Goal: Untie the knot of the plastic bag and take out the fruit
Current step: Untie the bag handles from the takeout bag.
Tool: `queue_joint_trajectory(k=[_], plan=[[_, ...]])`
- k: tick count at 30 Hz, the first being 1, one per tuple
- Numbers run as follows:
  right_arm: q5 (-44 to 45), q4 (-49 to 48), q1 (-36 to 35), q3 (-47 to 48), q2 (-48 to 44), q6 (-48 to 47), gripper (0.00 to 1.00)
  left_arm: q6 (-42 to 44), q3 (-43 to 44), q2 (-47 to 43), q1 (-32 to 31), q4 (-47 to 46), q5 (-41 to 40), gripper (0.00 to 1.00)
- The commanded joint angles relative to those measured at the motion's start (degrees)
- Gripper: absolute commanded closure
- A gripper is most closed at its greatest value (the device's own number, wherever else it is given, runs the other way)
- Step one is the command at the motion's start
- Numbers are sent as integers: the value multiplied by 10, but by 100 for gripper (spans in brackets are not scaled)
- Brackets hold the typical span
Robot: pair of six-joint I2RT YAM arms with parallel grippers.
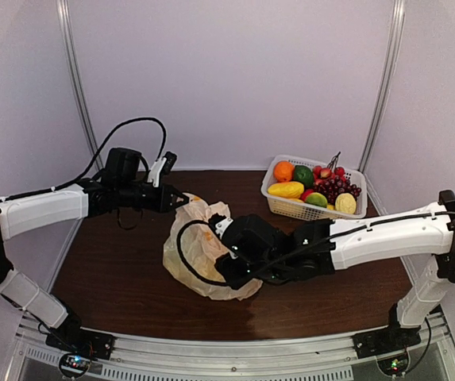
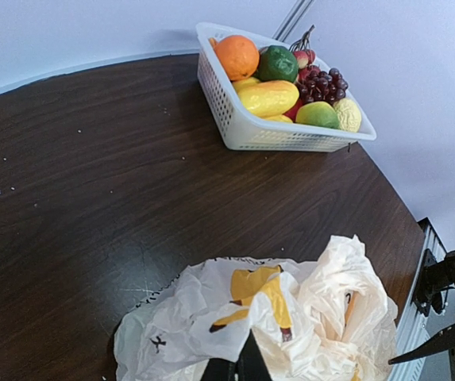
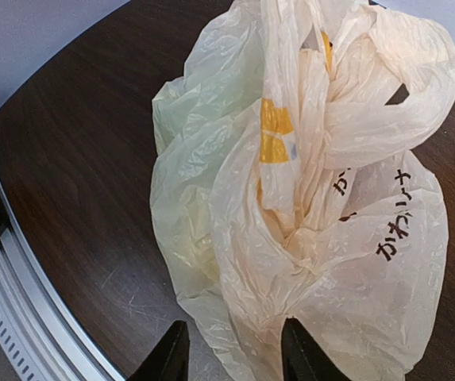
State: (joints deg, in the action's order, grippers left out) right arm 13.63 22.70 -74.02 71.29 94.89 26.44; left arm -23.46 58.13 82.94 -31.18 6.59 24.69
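Crinkly translucent plastic bag (image 3: 370,302) (twisted knot (image 3: 298,190) intact): left tool (image 2: 247,353) pinched onto it, right tool (image 3: 235,349) spread apart.

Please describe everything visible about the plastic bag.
The plastic bag is thin, crinkled, translucent cream film with yellow marks and dark printed characters. Its handles are twisted into a knot. It is held up over the dark wooden table, apart from the basket. The shut left tool pinches one edge; the open right tool straddles a fold at the other side.

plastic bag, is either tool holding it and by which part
Left tool is shut on the plastic bag, pinching its bunched upper end; right tool open, holding nothing.
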Motion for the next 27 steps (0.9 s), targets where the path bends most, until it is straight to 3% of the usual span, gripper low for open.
queue_joint_trajectory(k=[1,12,27], plan=[[30,21,4,33,3,-12,55,11,5,5,-1,-6,-1,100],[29,36,17,99,69,-43,56,11,5,6,-1,-6,0,100],[33,27,26,90,86,-42,75,11,6,5,-1,-5,-2,100]])
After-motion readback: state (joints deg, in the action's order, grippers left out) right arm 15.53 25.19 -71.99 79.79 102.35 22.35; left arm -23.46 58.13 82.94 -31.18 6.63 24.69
